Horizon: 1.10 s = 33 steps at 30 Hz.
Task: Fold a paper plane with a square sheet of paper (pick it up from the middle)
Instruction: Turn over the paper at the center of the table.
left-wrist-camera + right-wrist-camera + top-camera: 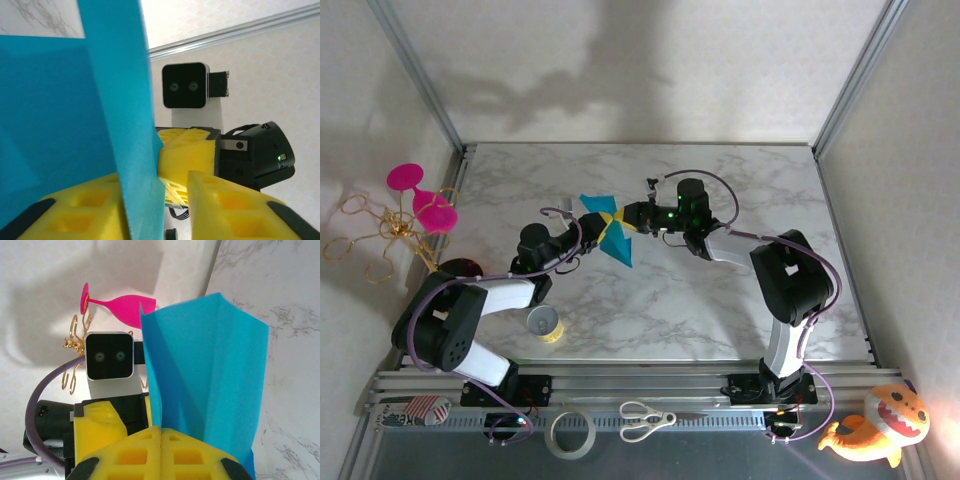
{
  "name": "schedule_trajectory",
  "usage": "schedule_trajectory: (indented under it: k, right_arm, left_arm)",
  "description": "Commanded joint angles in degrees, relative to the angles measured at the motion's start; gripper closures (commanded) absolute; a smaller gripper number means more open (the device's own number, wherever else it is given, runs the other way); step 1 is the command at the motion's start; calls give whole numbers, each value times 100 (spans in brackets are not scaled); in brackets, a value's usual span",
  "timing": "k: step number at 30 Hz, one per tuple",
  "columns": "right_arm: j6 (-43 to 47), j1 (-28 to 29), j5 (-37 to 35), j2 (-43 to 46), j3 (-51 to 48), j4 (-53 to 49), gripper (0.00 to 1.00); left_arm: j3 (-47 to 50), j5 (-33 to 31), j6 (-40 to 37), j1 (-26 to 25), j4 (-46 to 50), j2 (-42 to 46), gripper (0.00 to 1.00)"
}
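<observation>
Paper [617, 245] — teal, matte, part-folded, with slanted creases and two pointed flaps, one up-left and one down-right. It sits above the middle of the marble surface [720, 290], between the two arms. Right fingers [135, 455] are fully closed, pinching it near the middle; the sheet rises from them like a creased fan. Left fingers [230, 210] straddle a folded edge, part open — one pad against the paper, a gap on the other side.
</observation>
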<state>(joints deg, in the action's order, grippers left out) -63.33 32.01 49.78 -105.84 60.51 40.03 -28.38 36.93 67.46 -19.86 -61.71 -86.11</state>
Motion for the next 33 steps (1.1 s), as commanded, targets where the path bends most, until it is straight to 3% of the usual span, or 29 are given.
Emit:
schedule_trajectory:
  k: [1,4,8,11,14,16,21,24,27,33]
  right_arm:
    - [-83,-59,136,214,-56,-8,94]
    - [-102,-143,57,335,-234,42,87]
    - [193,-343,-285,690,-477,-108,66]
    - [838,-493,-834,1030,-532,-875,56]
    - [1733,-602,-1989,1413,-463,-2146,50]
    - [2200,-624,-2778,1687,-495,-2675,48]
    - [3163,-630,-4347,2195,-506,-3622,44]
    - [3465,-635,-4914,2388,-563,-3868,35]
    - [3573,-641,-5246,2589,-743,-3837,27]
    - [3386,-637,-5486,2634,-869,-4007,22]
  left_arm:
    - [-177,125,-88,-38,-34,-23,79]
    - [-285,128,-195,-37,198,11,86]
    - [-503,41,-551,-40,904,51,91]
    - [-783,-95,-995,-46,1798,101,95]
    - [-1313,-551,-1853,-68,3386,177,96]
    - [-1857,-1180,-2603,-145,4800,145,96]
    - [-3546,-3809,-4175,-575,7877,-425,95]
    - [-4313,-5256,-4632,-817,8832,-884,94]
    - [-4946,-6312,-4871,-1034,9460,-1384,94]
    - [-6251,-8193,-4860,-1383,10816,-2768,94]
